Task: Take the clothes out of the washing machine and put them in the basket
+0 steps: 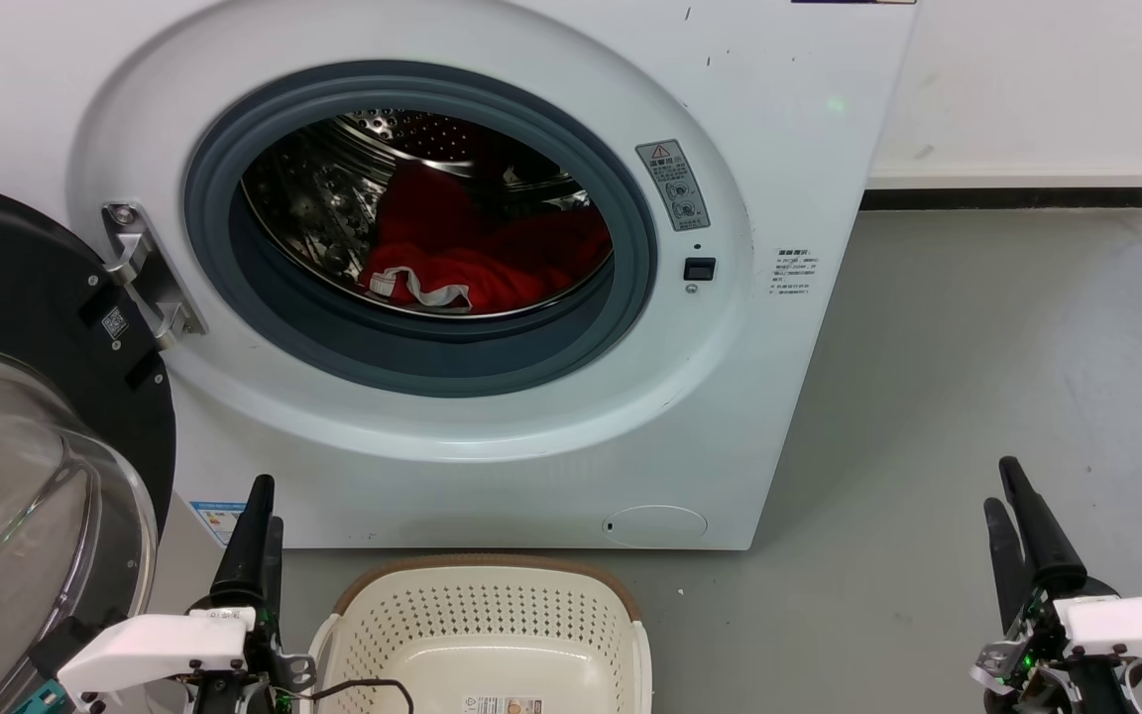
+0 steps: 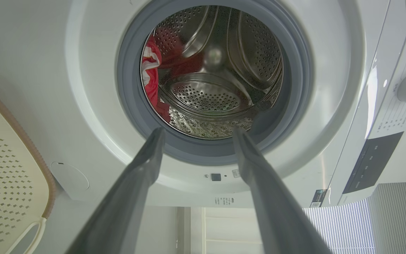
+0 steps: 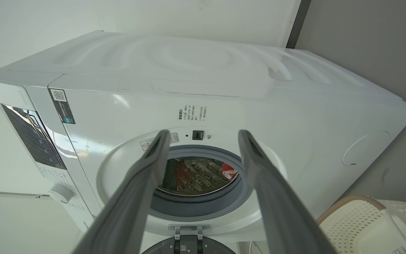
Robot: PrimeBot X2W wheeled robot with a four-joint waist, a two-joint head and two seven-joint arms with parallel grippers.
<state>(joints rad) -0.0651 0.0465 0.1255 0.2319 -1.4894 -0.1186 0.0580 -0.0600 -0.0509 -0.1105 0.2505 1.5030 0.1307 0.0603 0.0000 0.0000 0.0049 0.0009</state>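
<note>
Head view shows the clothes (image 1: 502, 253) as a crumpled red heap on the bottom of the steel drum (image 1: 333, 198), inside the washing machine (image 1: 809, 149), whose door (image 1: 26, 297) hangs wide to the left. They look soft, limp and light, perhaps damp. They will likely drape and trail, and one garment may drag another. The best hold, I judge, is a raised fold near the front, by the white-trimmed edge (image 1: 427, 290), pinched deep so the cloth does not slip. The left gripper (image 1: 267, 501) and right gripper (image 1: 1002, 486) both hang low before the machine, below the opening and well apart from the clothes. In each wrist view the jaws stand parted with nothing between them. The basket (image 1: 492, 567) sits on the floor just in front of the machine, between the grippers, nearer the left.
</note>
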